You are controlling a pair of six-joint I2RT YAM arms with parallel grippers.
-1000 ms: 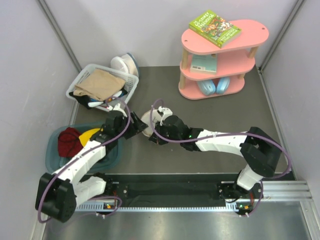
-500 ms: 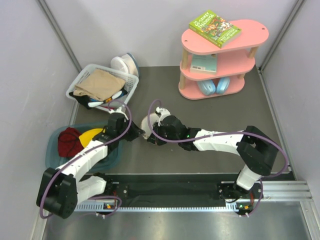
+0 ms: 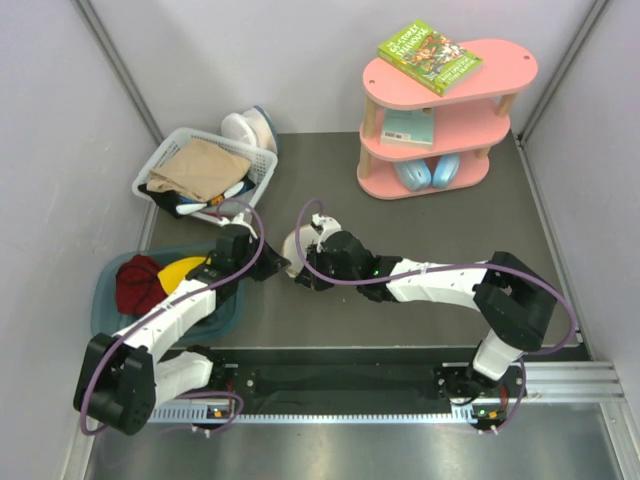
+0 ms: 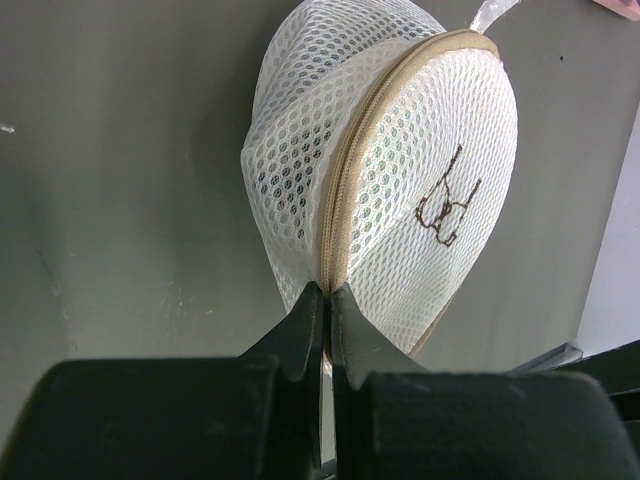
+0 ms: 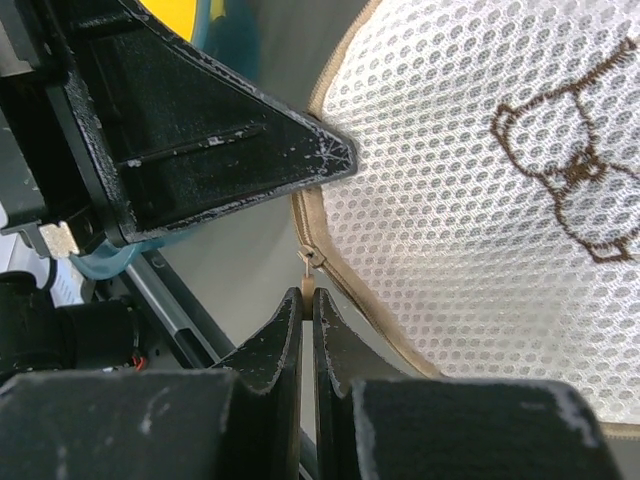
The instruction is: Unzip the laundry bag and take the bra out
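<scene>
The laundry bag [image 3: 298,240] sits near the middle of the dark table [image 3: 420,220]. Its zipper looks shut along the tan rim [image 4: 350,170]. The left gripper [image 4: 328,300] reaches the bag from 8 o'clock, jaws pinched narrow on that rim. The right gripper [image 5: 308,300] comes in from 4 o'clock, jaws pressed together on the small zipper pull [image 5: 309,265]. From the bag, the white basket [image 3: 262,168] lies at 10 o'clock, the pink shelf [image 3: 510,60] at 2 o'clock and the teal bin [image 3: 100,300] at 8 o'clock.
</scene>
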